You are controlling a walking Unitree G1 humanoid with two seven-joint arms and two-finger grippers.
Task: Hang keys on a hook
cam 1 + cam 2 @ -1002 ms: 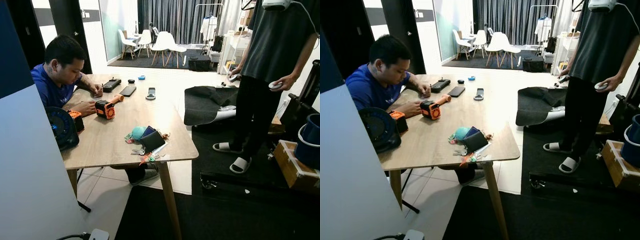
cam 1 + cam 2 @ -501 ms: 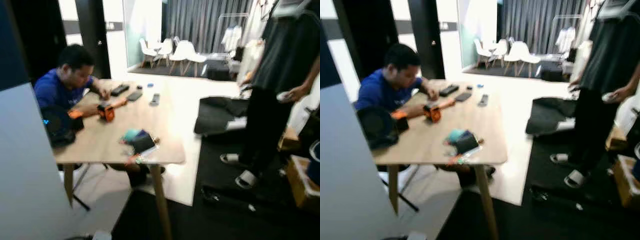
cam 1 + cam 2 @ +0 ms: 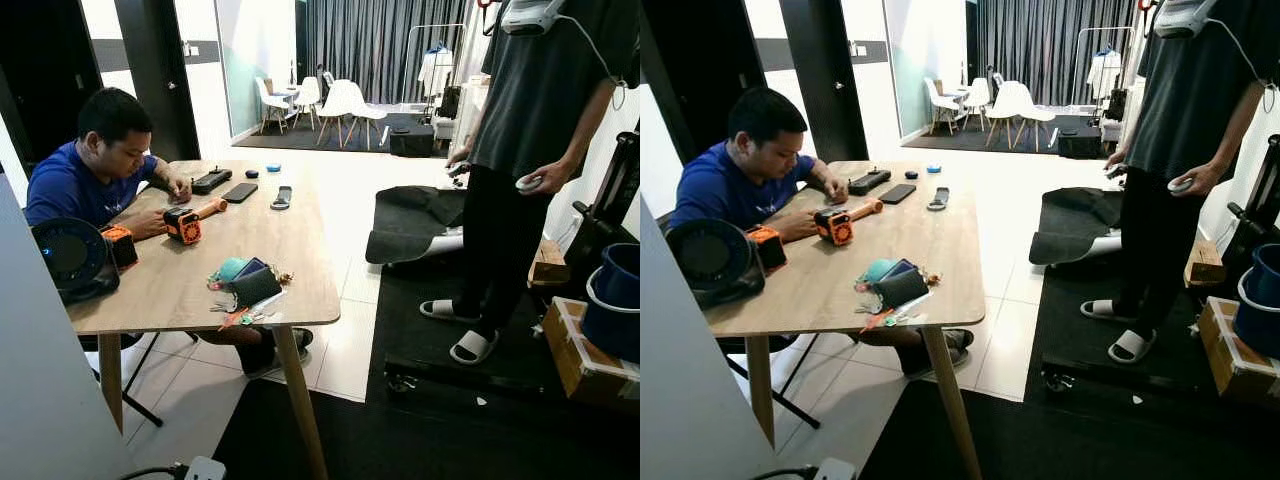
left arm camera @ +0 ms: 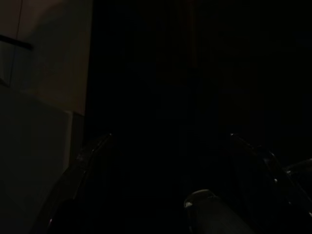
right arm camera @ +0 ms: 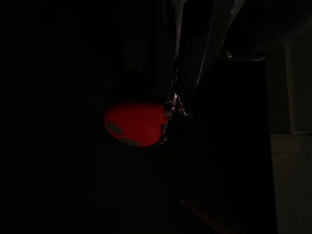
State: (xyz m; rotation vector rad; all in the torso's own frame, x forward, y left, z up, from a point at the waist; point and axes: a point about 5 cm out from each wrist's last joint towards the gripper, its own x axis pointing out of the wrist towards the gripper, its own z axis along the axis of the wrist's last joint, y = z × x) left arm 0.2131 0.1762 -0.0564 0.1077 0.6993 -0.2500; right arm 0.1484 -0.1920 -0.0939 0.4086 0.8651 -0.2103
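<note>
In the dark right wrist view a red key fob [image 5: 135, 124] dangles on a small wire ring [image 5: 175, 104] from metal keys [image 5: 195, 44]. My right gripper [image 5: 192, 29] is shut on those keys, with the fob hanging free below. The left wrist view is very dark. There the faint outlines of my left gripper's [image 4: 170, 146] two fingers [image 4: 80, 163] stand wide apart with nothing between them. On the near corner of the wooden table [image 3: 300, 250] lies another bunch of keys [image 3: 240, 316] beside a dark wallet [image 3: 257, 286].
A person in blue [image 3: 75, 185] sits at the table's far left with an orange tool [image 3: 183, 224]. Another person in black [image 3: 520, 170] stands on the right on a dark mat [image 3: 450, 420]. A white panel [image 3: 40, 400] is close on my left; boxes and a blue bucket [image 3: 612, 300] are at right.
The whole picture has shifted and was blurred half a second ago, so the camera moved. The table now sits further left in view. Nothing on it has moved.
</note>
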